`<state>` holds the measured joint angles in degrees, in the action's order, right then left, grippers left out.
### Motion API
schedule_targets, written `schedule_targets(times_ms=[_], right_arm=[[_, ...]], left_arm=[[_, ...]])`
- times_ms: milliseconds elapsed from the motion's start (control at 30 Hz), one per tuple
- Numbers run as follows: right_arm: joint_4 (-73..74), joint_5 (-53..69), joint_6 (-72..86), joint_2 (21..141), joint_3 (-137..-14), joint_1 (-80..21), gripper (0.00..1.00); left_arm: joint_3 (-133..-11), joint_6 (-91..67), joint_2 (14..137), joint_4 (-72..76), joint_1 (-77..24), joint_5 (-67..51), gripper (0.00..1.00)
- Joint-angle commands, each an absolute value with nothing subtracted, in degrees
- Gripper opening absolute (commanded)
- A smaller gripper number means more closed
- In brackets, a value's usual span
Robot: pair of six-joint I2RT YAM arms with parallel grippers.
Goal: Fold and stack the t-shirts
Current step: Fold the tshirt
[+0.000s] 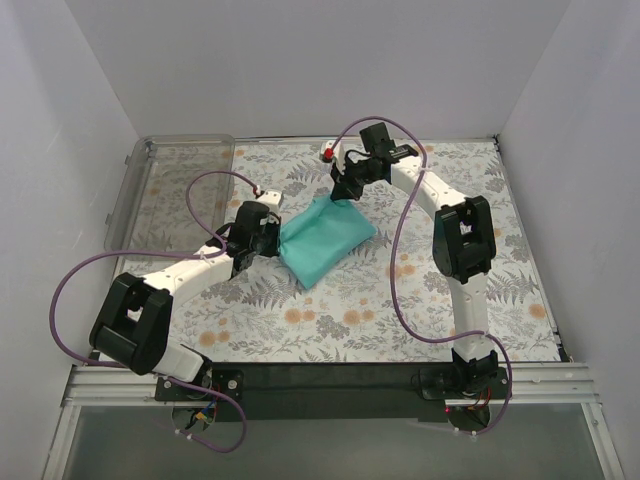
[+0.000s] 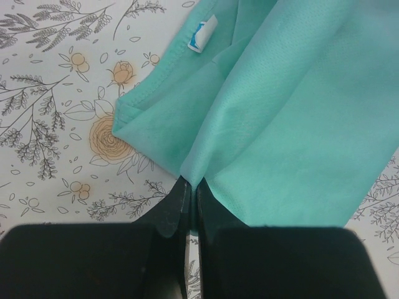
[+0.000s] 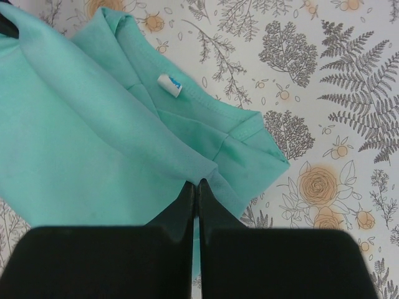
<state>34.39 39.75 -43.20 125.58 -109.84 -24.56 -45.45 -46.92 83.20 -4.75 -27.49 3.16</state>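
Plain white walls [image 1: 300, 60] enclose a table [image 1: 300, 330] (floral-printed cloth), evenly lit.

A lab test cell: white walls [image 1: 300, 60] enclose a floral-covered table [image 1: 350, 320].

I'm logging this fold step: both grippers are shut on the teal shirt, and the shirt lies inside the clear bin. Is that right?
Not quite. The shirt lies on the floral table, apart from the bin, as the top view shows. The rest holds: the left gripper and right gripper are both shut on it.
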Motion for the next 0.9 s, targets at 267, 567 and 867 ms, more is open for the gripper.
schedule_targets(times_ms=[267,567,867], right_arm=[[23.9,37.1,-34.5,127.4,-108.7,-24.9,0.01],[21.9,35.8,-32.3,128.3,-108.5,-25.4,0.01],[20.7,34.4,-31.0,128.6,-108.2,-25.6,0.02]], left_arm=[[-46.5,-45.2,86.7,-1.9,-26.5,7.2,0.00],[-46.0,-45.5,87.4,-1.1,-25.8,8.5,0.00],[-47.4,-44.7,90.1,-0.3,-25.7,8.6,0.00]])
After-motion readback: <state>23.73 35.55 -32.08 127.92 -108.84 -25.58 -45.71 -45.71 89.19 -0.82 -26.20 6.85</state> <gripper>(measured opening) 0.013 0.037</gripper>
